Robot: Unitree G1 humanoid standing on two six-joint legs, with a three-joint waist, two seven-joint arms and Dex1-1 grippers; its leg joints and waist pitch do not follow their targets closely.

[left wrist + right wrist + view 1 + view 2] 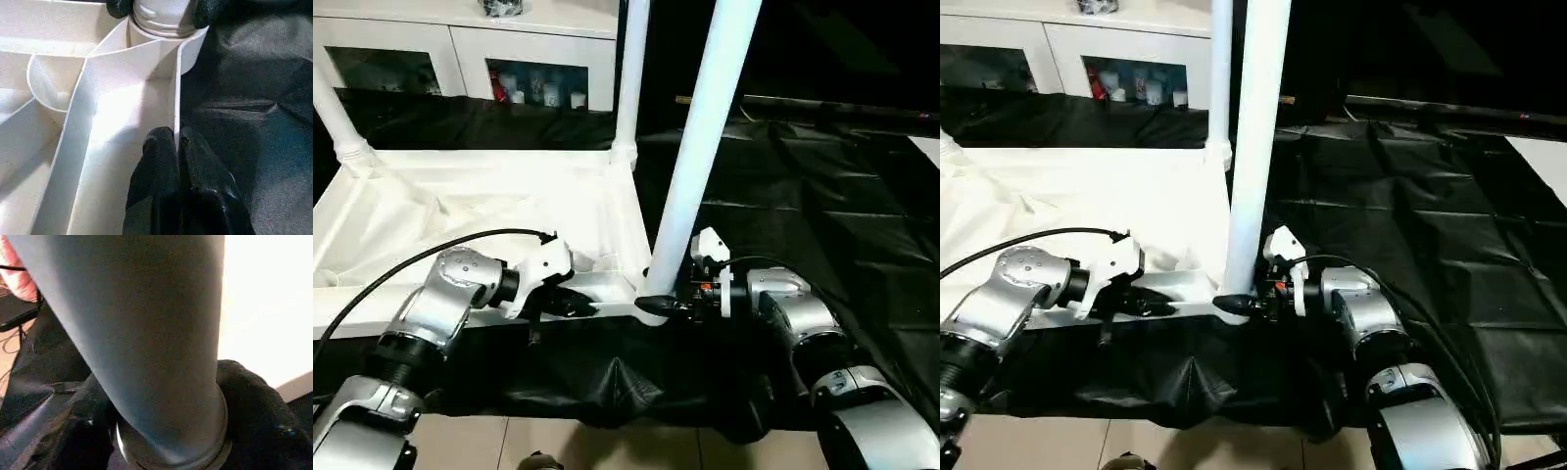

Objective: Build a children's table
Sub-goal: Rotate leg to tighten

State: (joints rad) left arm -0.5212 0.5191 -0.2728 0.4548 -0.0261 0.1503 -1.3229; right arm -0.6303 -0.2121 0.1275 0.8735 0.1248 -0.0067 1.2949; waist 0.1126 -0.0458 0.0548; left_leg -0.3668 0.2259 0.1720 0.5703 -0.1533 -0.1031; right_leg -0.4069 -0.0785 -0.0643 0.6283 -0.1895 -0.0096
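The white table top lies upside down on a black sheet, ribbed underside up. Two legs stand in its far corners, the far left leg and the far right leg. A third leg stands upright in the near right corner socket. My right gripper grips this leg at its base, with black fingers pressed on both sides. My left gripper is shut on the top's near rim wall, a little left of that corner.
A white cabinet with glass doors stands behind the table top. The black sheet stretches off to the right, with folds hanging over the near edge. Pale floor shows below. A black cable loops over my left forearm.
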